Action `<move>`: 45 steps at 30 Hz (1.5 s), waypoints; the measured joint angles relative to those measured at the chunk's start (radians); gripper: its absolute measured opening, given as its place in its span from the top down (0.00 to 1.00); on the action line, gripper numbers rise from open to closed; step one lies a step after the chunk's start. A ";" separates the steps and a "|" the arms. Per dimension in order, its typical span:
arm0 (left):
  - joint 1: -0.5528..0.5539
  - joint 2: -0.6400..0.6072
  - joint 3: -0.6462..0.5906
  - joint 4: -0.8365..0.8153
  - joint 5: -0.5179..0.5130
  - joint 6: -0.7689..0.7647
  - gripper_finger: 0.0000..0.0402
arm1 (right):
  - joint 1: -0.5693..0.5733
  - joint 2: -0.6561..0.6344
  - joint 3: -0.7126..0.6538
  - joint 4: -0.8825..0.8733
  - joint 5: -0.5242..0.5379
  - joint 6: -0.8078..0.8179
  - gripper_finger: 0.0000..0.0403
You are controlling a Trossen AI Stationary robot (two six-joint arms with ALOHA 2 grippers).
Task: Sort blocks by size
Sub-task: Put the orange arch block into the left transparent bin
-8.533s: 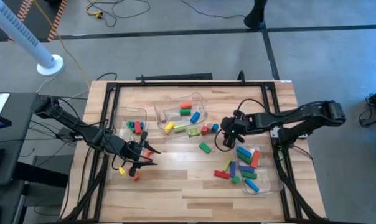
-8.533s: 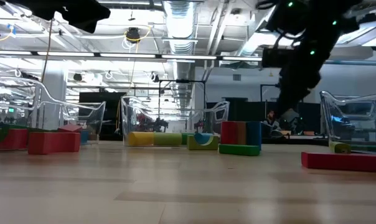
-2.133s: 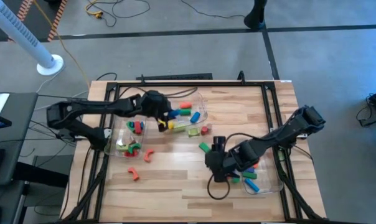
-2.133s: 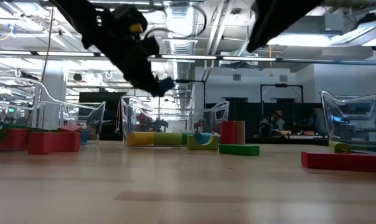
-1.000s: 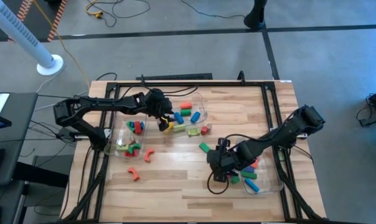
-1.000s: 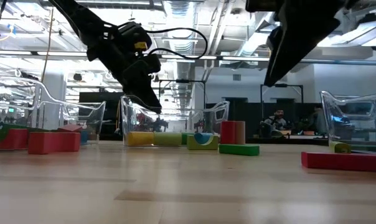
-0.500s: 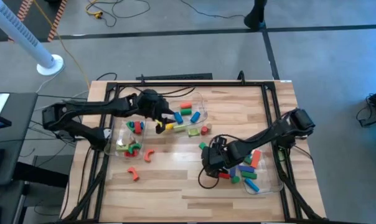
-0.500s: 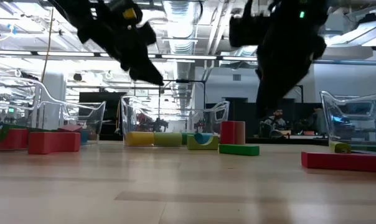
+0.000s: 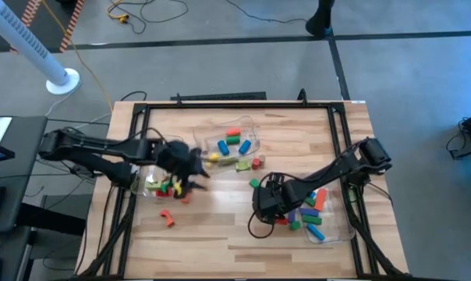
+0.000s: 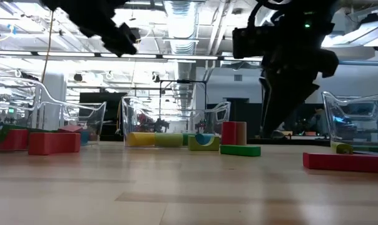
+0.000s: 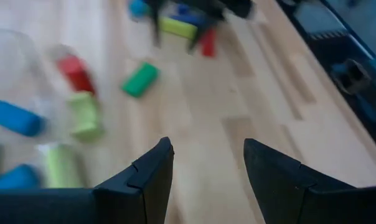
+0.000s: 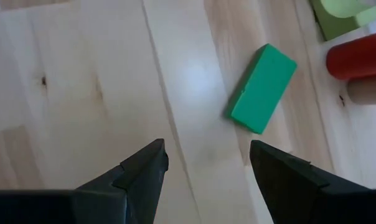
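Since half a second ago the left gripper has swung from the middle bin toward the left of the high view and now sits empty, fingers apart, by the left bin; the right gripper has barely shifted and hangs with jaws wide, holding nothing, just short of the green block lying flat on the table at centre frame. To take that bar well, I judge the right arm should reach a little farther, turn so the fingers straddle its short sides, and come down squarely before closing, steering clear of the red cylinder nearby. Across the high view, the left bin holds a jumble of red, green and yellow pieces; the middle bin, upper centre, shows blue, orange, green and yellow ones; the right bin, lower right, holds blue, orange and green bars.
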 joint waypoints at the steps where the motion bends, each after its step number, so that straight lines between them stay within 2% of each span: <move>1: -0.030 0.000 0.000 -0.010 -0.009 -0.009 0.53 | 0.004 0.002 0.000 0.002 0.000 -0.006 0.34; 8: -0.221 0.032 0.000 -0.088 -0.155 -0.056 0.53 | 0.027 0.007 0.000 0.009 0.000 -0.021 0.34; 15: -0.331 0.098 0.000 -0.108 -0.214 -0.098 0.53 | 0.039 0.007 0.000 0.014 0.000 -0.034 0.34; 19: -0.357 0.149 0.000 -0.106 -0.249 -0.119 0.53 | 0.049 0.007 0.000 0.016 -0.008 -0.032 0.34; 27: -0.394 0.239 0.000 -0.047 -0.250 -0.146 0.53 | 0.095 0.007 0.000 0.016 -0.160 -0.015 0.34; 34: -0.418 0.292 0.000 0.050 -0.248 -0.111 0.53 | 0.126 0.007 0.000 -0.018 -0.164 0.035 0.34; 45: -0.421 0.292 0.000 0.059 -0.251 -0.116 0.53 | 0.133 0.007 0.054 -0.145 -0.157 0.037 0.34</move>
